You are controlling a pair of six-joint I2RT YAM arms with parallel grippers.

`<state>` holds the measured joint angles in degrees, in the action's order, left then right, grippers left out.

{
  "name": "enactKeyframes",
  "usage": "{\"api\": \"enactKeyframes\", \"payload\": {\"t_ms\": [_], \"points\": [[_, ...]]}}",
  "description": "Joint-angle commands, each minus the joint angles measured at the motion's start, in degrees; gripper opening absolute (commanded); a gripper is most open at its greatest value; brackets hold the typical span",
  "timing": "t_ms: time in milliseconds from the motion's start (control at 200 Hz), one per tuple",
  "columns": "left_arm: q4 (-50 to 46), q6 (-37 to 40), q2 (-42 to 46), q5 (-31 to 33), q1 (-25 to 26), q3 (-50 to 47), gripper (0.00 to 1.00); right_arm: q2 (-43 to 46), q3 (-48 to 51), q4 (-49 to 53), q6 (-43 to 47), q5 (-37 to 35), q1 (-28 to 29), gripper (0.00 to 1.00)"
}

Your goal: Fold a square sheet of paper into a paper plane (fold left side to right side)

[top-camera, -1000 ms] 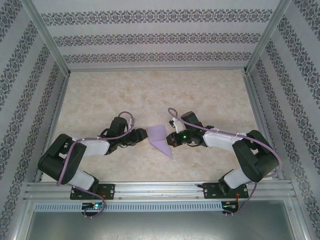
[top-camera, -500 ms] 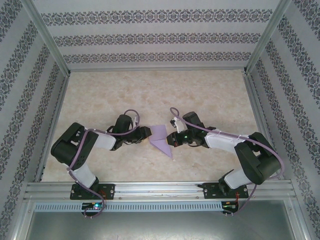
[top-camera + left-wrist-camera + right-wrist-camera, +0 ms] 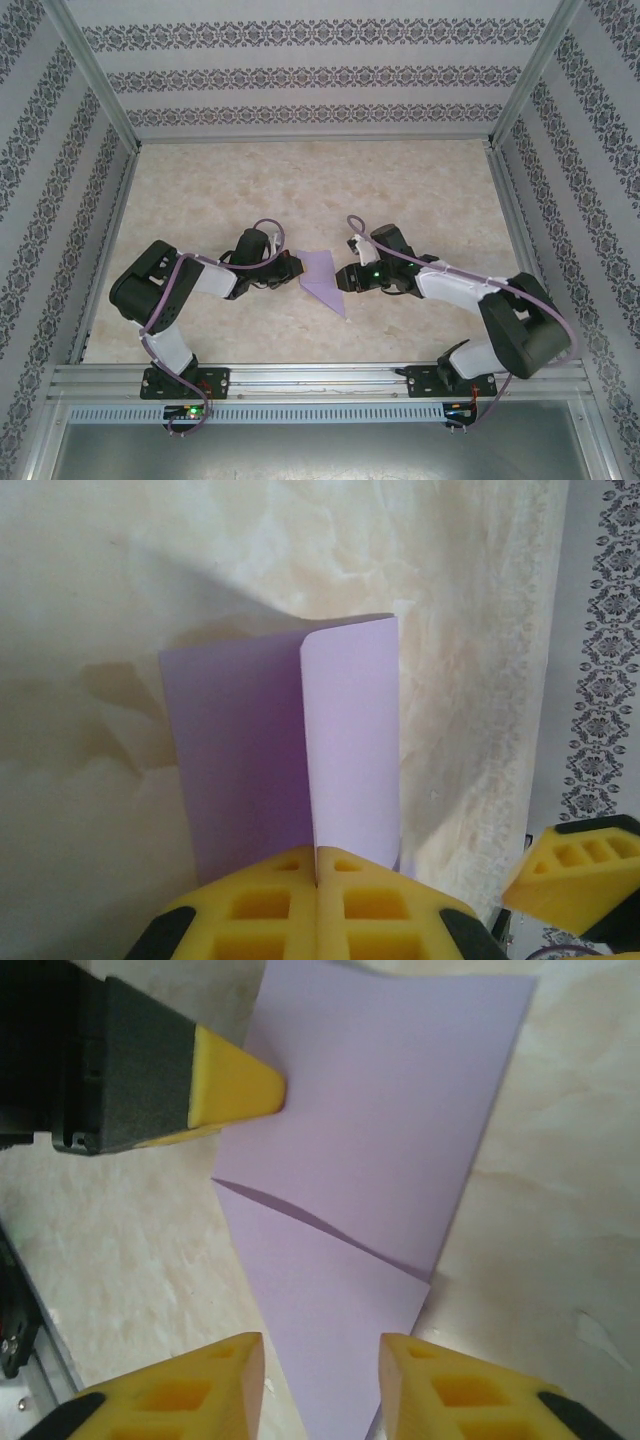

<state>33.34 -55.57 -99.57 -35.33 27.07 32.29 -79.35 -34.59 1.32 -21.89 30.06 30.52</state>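
The lavender sheet of paper [image 3: 322,277] lies mid-table, partly folded into a paper plane shape that tapers to a point toward the near edge. My left gripper [image 3: 293,270] is at its left edge. In the left wrist view the yellow pads [image 3: 318,865] are shut on a raised flap of the paper [image 3: 350,740]. My right gripper [image 3: 343,278] is at the paper's right side. Its fingers [image 3: 322,1355] stand open, straddling the narrow end of the paper [image 3: 390,1110], which lies flat beneath them with a diagonal crease.
The beige marbled table [image 3: 300,190] is walled by patterned panels on three sides. A metal rail [image 3: 320,375] runs along the near edge by the arm bases. A left gripper fingertip [image 3: 235,1085] rests on the paper's left edge in the right wrist view.
My left arm moved right to the paper and its gripper closed on the paper's left flap. My right gripper opened and let go of the paper.
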Motion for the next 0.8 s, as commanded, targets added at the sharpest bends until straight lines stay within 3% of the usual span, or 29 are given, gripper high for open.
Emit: {"api": "enactKeyframes", "payload": {"t_ms": [0, 180, 360, 545, 794], "points": [[-2.0, 1.1, 2.4, 1.0, 1.3, 1.5, 0.02, 6.0, -1.1, 7.9, 2.2, -9.9, 1.4, 0.39], [-3.1, 1.0, 3.7, 1.6, 1.9, 2.0, 0.02, 11.7, -3.4, 17.2, 1.2, -27.1, 11.4, 0.41], [-5.4, 1.6, 5.3, 2.1, 2.1, 2.5, 0.02, 8.3, -6.0, 20.5, -2.8, -41.4, 24.0, 0.42], [-7.8, 2.4, 6.7, 2.2, 2.4, 3.5, 0.04, -1.3, -10.4, 20.4, -4.8, -49.3, 31.8, 0.47], [-9.4, 2.9, 7.5, 2.4, 2.5, 4.2, 0.04, -10.0, -14.4, 20.1, -5.4, -52.6, 34.9, 0.48]]}}
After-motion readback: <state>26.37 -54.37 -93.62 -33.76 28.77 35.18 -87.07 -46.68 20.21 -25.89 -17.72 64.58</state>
